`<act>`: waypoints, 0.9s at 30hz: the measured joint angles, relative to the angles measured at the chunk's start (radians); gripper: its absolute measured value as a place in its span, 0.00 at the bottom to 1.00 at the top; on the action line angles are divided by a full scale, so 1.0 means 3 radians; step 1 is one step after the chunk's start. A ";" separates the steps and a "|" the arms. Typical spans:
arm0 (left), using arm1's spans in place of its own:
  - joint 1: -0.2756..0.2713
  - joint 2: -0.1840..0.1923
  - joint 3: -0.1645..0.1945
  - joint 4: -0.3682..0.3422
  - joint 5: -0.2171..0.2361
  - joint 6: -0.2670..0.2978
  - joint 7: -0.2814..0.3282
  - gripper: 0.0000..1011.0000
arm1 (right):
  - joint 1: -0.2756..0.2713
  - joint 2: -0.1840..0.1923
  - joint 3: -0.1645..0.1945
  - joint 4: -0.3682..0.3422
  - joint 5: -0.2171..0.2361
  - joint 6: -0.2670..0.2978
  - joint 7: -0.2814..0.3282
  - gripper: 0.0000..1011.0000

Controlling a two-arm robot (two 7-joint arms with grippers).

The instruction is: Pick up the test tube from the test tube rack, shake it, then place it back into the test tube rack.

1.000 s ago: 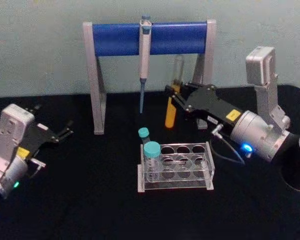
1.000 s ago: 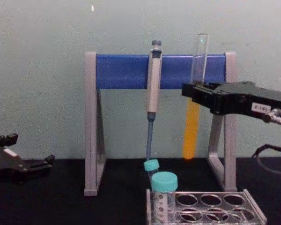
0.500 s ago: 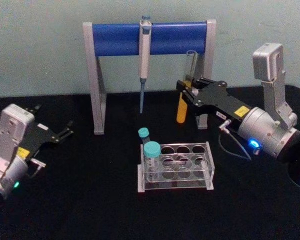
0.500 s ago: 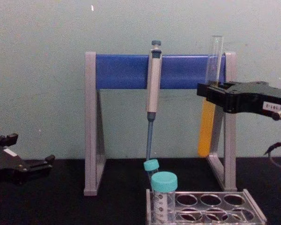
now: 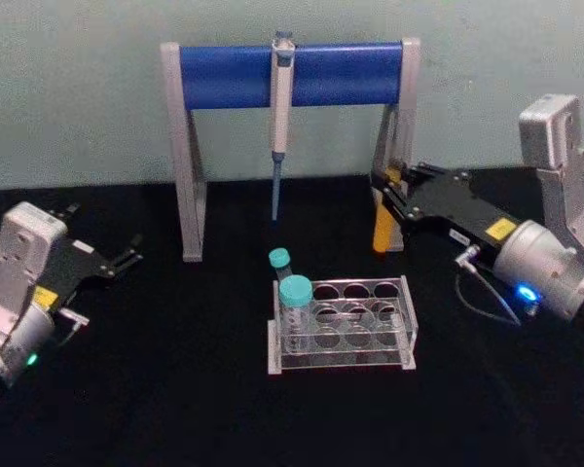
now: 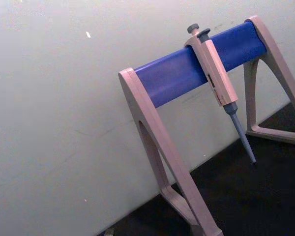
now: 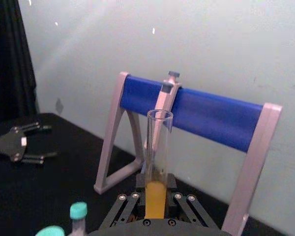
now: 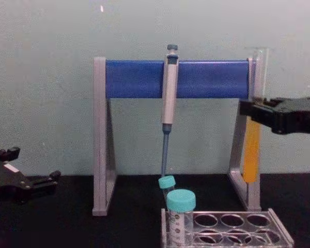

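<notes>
Clearly upright, the test tube (image 5: 383,230) is clamped in the right gripper (image 5: 385,191), whose black jaws close on its glass about mid-length. It hangs in the air in front of the right leg of the pipette stand (image 5: 234,76). It is apart from the test tube rack (image 5: 405,292), which lies nearer the robot and to its left. The tube's long axis runs close to vertical, open mouth up and rounded end down. The chest view shows the slim clear tube (image 8: 252,150) from the side, with orange-yellow liquid filling the part below the right gripper (image 8: 245,111) and empty glass rising above it beside the stand's blue bar. The right wrist view looks along the right gripper (image 7: 156,197) and shows the tube's round open rim (image 7: 159,162), which the head view hides against the grey leg. The rack is low, clear plastic with rows of round holes; its top plate (image 8: 279,227) sits at the chest view's lower edge. Two teal-capped vials (image 5: 295,292) stand at its left end. A grey pipette (image 5: 281,88) hangs from the stand. The left gripper (image 5: 105,233) is held still far left, just above the black table (image 5: 175,379), its jaws apart, and the right wrist view catches it (image 7: 43,142) spread flat.
</notes>
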 joint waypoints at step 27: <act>0.0000 0.0000 0.0000 0.0000 0.0000 0.0000 0.0000 0.99 | 0.0148 -0.0172 -0.0245 0.0179 0.0171 -0.0121 0.0189 0.23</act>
